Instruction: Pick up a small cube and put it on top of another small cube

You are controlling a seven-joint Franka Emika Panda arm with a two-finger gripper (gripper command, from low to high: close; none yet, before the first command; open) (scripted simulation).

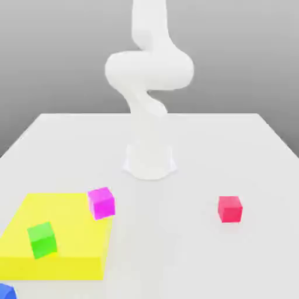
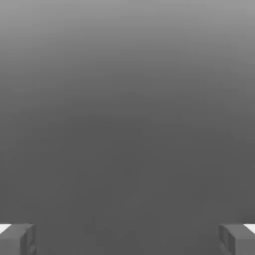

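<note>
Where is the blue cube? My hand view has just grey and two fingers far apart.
Observer: The blue cube sits at the exterior view's bottom left corner, partly cut off.
Operator: What's near it?
Observer: A flat yellow slab lies just beyond it, with a green cube on top.
Operator: Any more cubes?
Observer: A magenta cube is at the slab's far corner, and a red cube stands alone on the exterior view's right.
</note>
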